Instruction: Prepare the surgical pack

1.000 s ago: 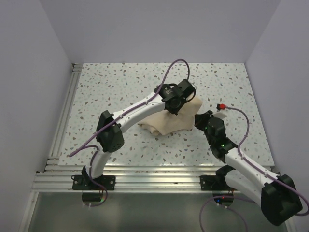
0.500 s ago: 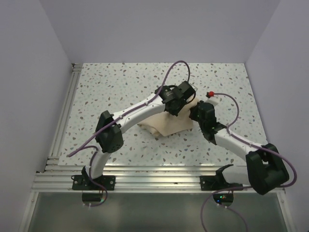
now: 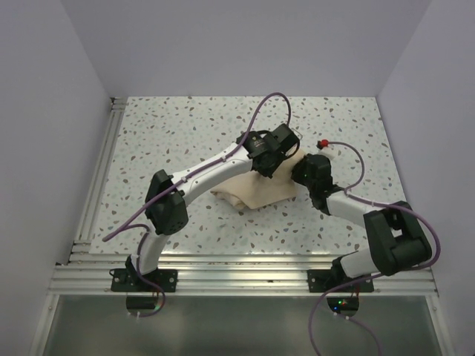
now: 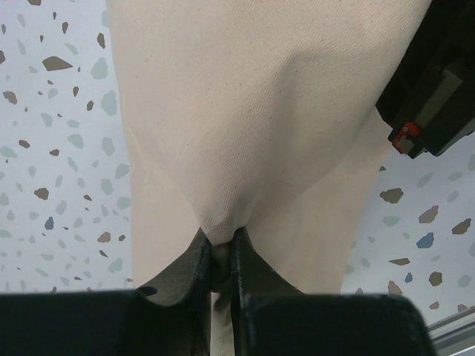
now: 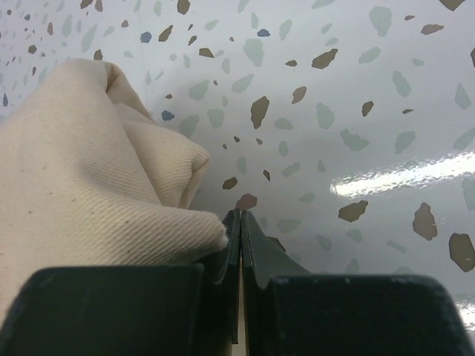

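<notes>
The surgical pack lies partly hidden under the left gripper and right gripper from above; both wrist views crop it; whether the right one pinches cloth is unclear

Matt, twill-woven beige cloth pack on glossy speckled table

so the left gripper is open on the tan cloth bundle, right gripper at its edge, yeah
No, the left gripper is shut, pinching a fold of the tan cloth bundle, as the left wrist view shows. The rest holds.
</notes>
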Robot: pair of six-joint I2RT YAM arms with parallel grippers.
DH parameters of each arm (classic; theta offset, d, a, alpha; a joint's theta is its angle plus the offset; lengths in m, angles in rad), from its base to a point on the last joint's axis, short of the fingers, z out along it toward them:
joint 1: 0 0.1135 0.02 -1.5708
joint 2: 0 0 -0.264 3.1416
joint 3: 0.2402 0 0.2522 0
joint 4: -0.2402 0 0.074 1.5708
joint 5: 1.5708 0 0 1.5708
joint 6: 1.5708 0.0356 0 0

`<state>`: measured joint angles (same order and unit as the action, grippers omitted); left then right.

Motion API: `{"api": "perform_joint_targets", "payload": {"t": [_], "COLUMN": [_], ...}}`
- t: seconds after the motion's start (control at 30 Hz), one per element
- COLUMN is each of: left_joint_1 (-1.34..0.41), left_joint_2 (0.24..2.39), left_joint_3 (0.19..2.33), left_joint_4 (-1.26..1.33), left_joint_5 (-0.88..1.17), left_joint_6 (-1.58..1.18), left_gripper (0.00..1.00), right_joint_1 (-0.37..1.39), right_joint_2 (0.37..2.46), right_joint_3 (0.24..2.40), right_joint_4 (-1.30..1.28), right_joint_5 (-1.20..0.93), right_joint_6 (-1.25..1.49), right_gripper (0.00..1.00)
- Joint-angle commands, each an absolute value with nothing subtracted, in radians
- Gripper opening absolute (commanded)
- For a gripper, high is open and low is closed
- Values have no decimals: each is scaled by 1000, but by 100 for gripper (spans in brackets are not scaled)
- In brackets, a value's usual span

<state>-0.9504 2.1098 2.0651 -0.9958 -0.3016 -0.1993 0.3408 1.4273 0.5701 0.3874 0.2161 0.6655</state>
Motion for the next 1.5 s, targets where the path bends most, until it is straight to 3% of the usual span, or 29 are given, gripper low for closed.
{"api": "perform_joint_targets", "payload": {"t": [0.0, 0.23, 0.47, 0.83, 0.93, 1.2, 1.47], "left_joint_1": [-954, -954, -954, -954, -956, -956, -959], "left_joint_2": [2019, 2034, 2040, 2046, 2048, 2028, 2022], "left_joint_3": [2086, 2109, 2120, 2125, 2134, 2140, 2143], "left_joint_4": [-927, -931, -931, -937, -940, -956, -954], "left_joint_5": [-310, -314, -319, -316, -314, -321, -314], "left_joint_6": [-198, -201, -204, -207, -207, -207, -204], "left_gripper": [0, 0, 0, 0, 0, 0, 0], "right_joint_1": [354, 474, 515, 558, 568, 566, 568], "right_joint_2": [1434, 1437, 1454, 1232, 1268, 1405, 1434], "right_joint_3": [601, 624, 620, 542, 560, 587, 537], "right_joint_4": [416, 228, 198, 158, 150, 215, 454], "right_joint_5": [179, 279, 313, 296, 293, 336, 337], "right_joint_6": [684, 696, 704, 675, 678, 670, 670], "right_gripper": [0, 0, 0, 3, 3, 3, 1]}}
